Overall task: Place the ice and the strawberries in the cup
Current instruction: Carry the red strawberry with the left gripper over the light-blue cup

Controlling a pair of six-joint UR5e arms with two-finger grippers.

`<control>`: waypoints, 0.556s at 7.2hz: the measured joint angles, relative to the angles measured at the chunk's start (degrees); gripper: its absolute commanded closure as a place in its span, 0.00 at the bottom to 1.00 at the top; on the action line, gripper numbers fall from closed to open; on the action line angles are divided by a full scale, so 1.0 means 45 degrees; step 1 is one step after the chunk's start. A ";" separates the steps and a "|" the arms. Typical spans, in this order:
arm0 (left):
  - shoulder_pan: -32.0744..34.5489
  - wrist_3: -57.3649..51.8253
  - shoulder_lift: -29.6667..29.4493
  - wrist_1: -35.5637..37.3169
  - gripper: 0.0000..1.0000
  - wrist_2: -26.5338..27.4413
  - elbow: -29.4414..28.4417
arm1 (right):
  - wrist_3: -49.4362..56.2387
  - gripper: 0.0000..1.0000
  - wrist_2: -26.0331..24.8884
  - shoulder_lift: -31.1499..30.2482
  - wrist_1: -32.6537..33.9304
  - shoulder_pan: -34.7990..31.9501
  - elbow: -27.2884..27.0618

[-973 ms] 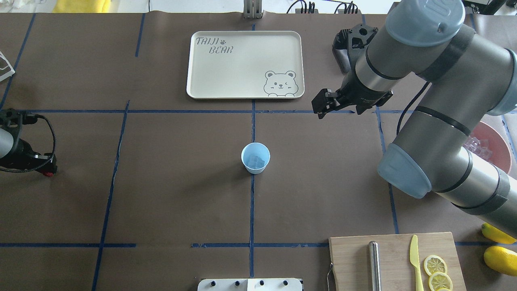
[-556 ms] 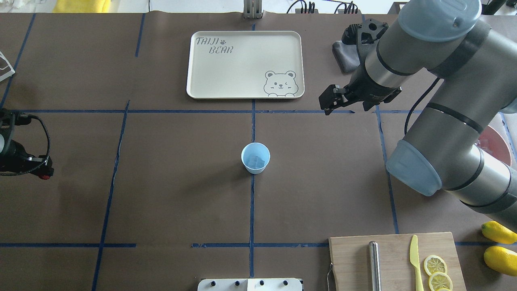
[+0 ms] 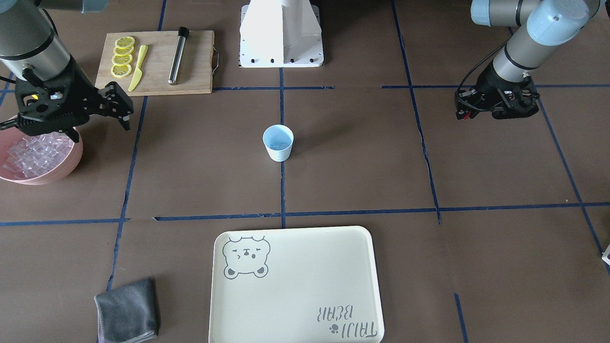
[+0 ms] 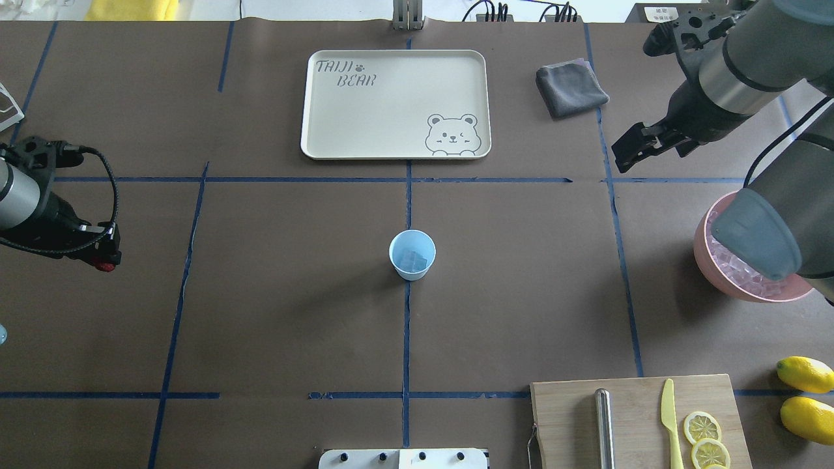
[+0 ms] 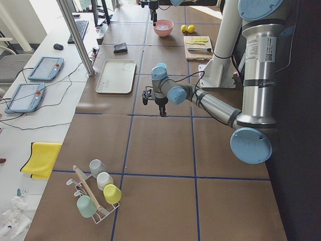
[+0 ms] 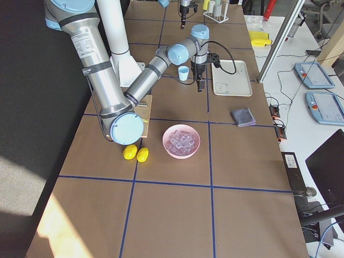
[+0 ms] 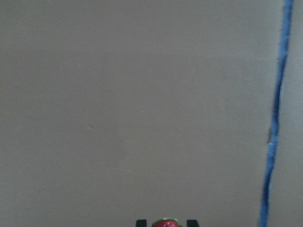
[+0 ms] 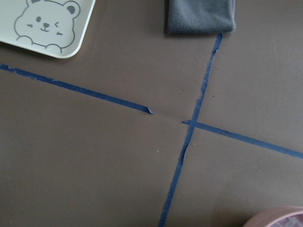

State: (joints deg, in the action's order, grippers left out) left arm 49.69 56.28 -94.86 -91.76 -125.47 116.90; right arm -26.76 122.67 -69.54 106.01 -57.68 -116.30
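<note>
left gripper (image 4: 103, 259): left edge of the overhead view, clenched on the strawberry (image 7: 165, 223), above the table (image 4: 273, 326)
cup (image 4: 412, 277): centre, upright on a blue tape line (image 4: 406, 339), ice (image 4: 413, 260) inside
right gripper (image 4: 627, 155): upper right, fingers apart, nothing between them
pink bowl (image 4: 707, 260): right edge, holds more ice, partly behind the right arm (image 4: 782, 215)

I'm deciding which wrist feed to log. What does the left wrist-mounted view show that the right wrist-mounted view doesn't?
Left wrist only: the small red strawberry in the left gripper, at the bottom edge. Right wrist only: a cream tray's bear-printed corner, a folded grey cloth, a pink bowl's rim. Both: brown table cover crossed by blue tape.
</note>
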 measured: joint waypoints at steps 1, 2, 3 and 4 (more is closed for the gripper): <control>-0.0227 0.1024 -0.1405 0.0948 1.00 0.0009 0.0047 | 0.1407 0.00 0.0008 -0.0417 -0.0003 -0.0720 0.0360; -0.0728 0.2316 -0.2689 0.1386 1.00 0.0034 -0.0117 | 0.2669 0.00 0.0024 -0.0826 -0.0052 -0.1431 0.0800; -0.1265 0.3606 -0.3877 0.1529 1.00 0.0077 -0.0487 | 0.3878 0.00 0.0149 -0.1079 -0.0082 -0.2196 0.1363; -0.1635 0.4617 -0.4896 0.1541 1.00 0.0108 -0.0950 | 0.5107 0.00 0.0508 -0.1173 -0.0100 -0.3018 0.2131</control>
State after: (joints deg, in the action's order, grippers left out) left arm 42.33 77.06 -116.89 -84.83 -124.98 112.62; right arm -3.78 124.95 -74.81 105.56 -71.26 -106.71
